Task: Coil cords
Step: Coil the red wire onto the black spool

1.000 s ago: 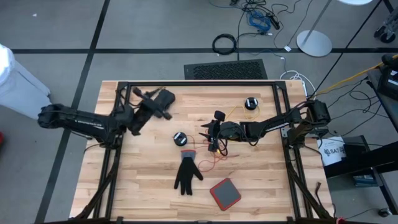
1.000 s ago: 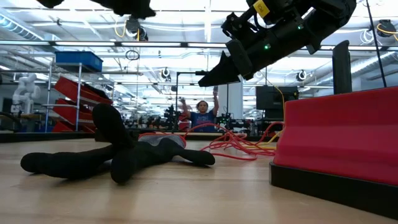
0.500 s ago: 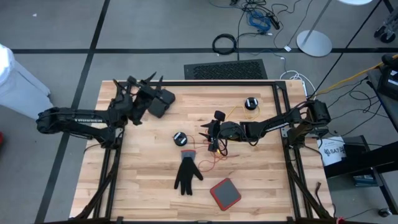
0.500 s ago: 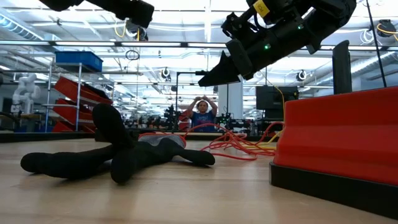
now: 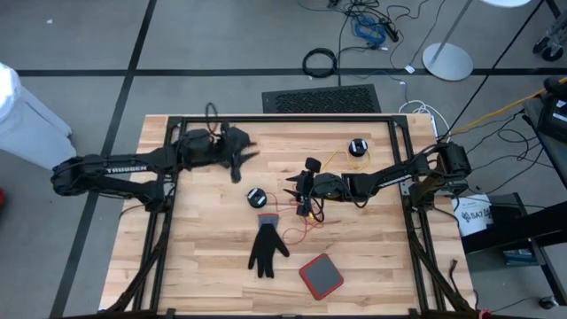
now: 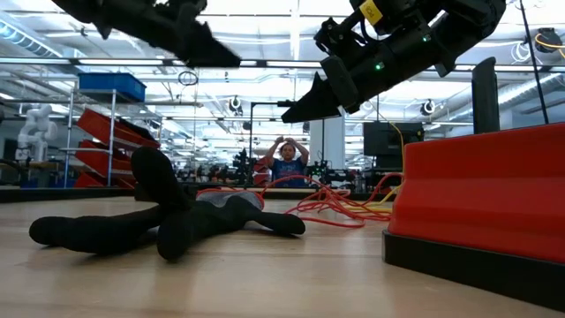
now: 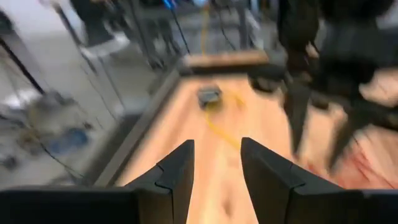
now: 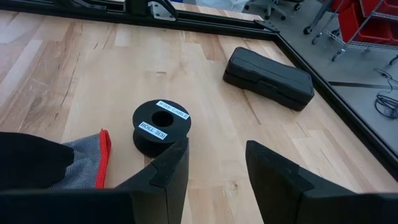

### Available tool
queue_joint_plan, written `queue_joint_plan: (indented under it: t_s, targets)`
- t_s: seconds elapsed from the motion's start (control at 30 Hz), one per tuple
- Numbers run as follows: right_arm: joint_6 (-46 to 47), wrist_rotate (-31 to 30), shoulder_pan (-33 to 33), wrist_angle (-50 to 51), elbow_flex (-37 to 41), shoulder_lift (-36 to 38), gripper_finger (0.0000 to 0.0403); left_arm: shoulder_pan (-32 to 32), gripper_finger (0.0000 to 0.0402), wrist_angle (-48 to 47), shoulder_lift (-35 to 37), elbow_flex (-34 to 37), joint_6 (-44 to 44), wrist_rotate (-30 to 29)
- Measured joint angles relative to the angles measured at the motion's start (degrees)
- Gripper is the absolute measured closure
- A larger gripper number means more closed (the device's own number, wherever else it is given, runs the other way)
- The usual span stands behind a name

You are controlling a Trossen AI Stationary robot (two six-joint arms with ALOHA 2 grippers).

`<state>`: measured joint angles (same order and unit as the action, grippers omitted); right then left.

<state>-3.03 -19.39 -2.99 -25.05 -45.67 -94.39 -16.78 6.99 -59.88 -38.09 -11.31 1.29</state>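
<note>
From above, the right gripper [image 5: 301, 197] hung over the middle of the wooden table [image 5: 213, 266], its fingers spread and holding nothing. A tangle of thin cords [image 5: 310, 221] lay directly beneath and just in front of it, with one black spool [image 5: 256, 197] beside it and a second spool [image 5: 357, 147] well apart toward the far edge. The left gripper [image 5: 244, 158] hovered near the far left corner, away from the cords.

At table height, a red-orange heap of cords [image 6: 331, 205] lay behind a black glove [image 6: 168, 216], below the raised right gripper [image 6: 296, 106]. A red case [image 6: 481, 190] stood near the camera.

The left wrist camera showed parted fingers [image 7: 177, 177] pointing along the table toward a yellow cord [image 7: 221, 124].

The right wrist camera showed parted fingers [image 8: 168, 171] just short of a labelled spool [image 8: 161, 127]; a black case [image 8: 268, 78] lay beyond.
</note>
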Motion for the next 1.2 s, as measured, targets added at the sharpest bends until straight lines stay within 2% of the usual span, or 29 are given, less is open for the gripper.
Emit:
queue_joint_plan:
  t_s: [0.2, 0.4, 0.57, 0.67, 0.87, 1.2]
  targets:
    - [0.0, 0.0, 0.0, 0.0, 0.0, 0.0, 0.0257, 0.4, 0.0262, -10.5, 0.0, 0.7, 1.8, 0.3]
    - [0.2, 0.4, 0.0, -0.8, 0.0, 0.0, 0.0257, 2.0, 0.0262, -11.6, 0.0, 5.0, 9.0, 0.0]
    - [6.1, 0.5, -0.2, -0.2, 0.0, 0.0, 0.0257, 4.4, 0.0262, -12.2, 0.0, 8.2, 12.6, 0.0]
    - [9.5, 0.5, -0.1, -0.1, 0.0, 0.0, 0.0257, 6.6, 0.0262, -11.8, 0.0, 10.0, 15.0, 0.0]
    - [8.4, 0.0, 0.0, -1.9, 0.0, 0.0, 0.0257, 11.5, 0.0262, -11.8, 0.0, 11.5, 18.1, 0.0]
    - [8.2, 0.4, 0.0, -2.5, 0.0, 0.0, 0.0257, 22.5, 0.0262, -11.6, -0.9, 11.5, 16.9, -0.1]
